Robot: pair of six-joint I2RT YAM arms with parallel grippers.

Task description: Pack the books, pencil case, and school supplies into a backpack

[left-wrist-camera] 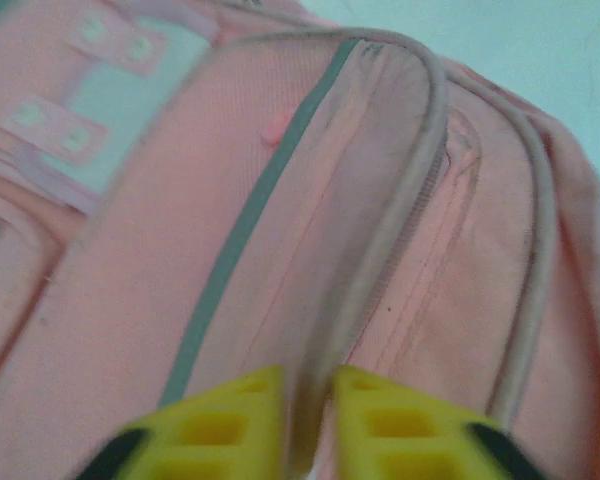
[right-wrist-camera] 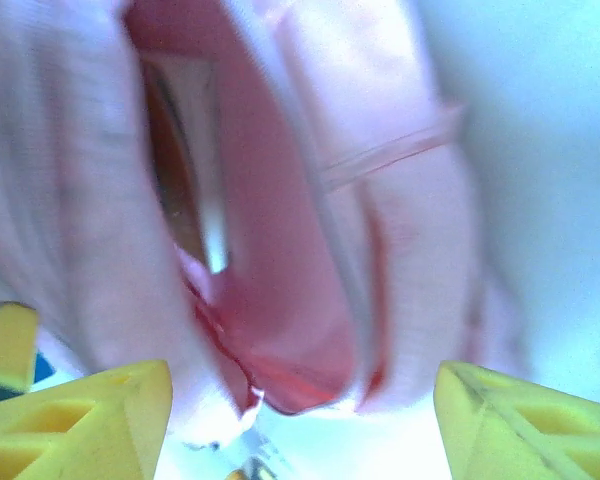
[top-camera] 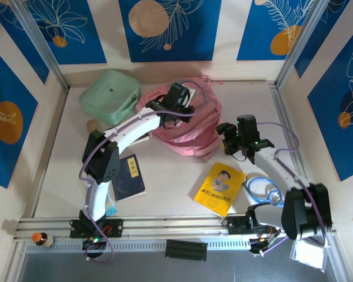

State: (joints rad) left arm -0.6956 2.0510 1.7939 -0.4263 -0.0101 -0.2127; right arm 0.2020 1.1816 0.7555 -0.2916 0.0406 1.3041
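Yellow fingers (left-wrist-camera: 230, 430) of L gripper (left-wrist-camera: 310, 415) up close: narrow gap, backpack (left-wrist-camera: 130, 300) rim running between, pinched or loose can't tell thru blur. R gripper (right-wrist-camera: 300, 400) spread wide, empty, facing bag mouth. Bag mid-table toward far side, beside mint case (top-camera: 109, 95); yellow book (top-camera: 219, 188) and navy book (top-camera: 129, 176) lying outside, nearer arm bases. Risks, prob: rim slipping free w/ weak pinch, mouth flopping shut before any book goes in; R fingertip snagging a strap.
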